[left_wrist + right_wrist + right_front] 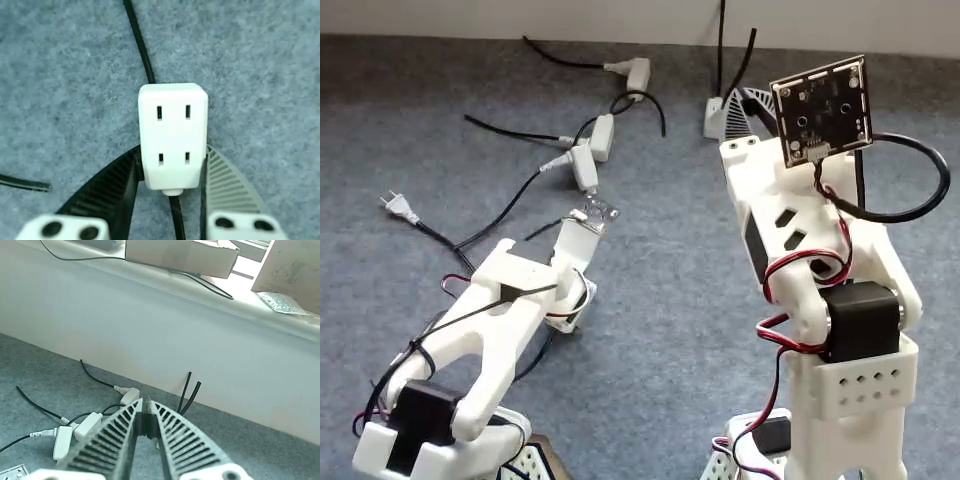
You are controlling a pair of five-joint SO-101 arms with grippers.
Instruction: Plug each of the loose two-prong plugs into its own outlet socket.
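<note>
- Outlet socket (172,130), white, lies flat on the grey carpeted tabletop (660,300) with its two pairs of slots facing up. Its long axis runs straight away from the left arm, in line with the claw, and a black cord leaves it at each end.
- Left claw (172,150) is opening around this socket at the near end, with the black finger against one side and the grey finger against the other.
- Seen from the high camera, the same socket (583,167) is under the left claw (590,213). Three more white sockets (603,137) (638,72) lie farther away, in a loose row.
- Loose two-prong plug (396,205) lies well apart from the sockets, on the left arm's outer side. Its prongs point away from the sockets, and its black cord trails back toward the left arm.
- Right claw (145,407) is raised above the tabletop. Its ribbed fingers are shut on nothing; a small white piece (713,117) with black cords (190,387) lies on the tabletop beyond them. I cannot tell if this piece is a plug or a socket.
</note>
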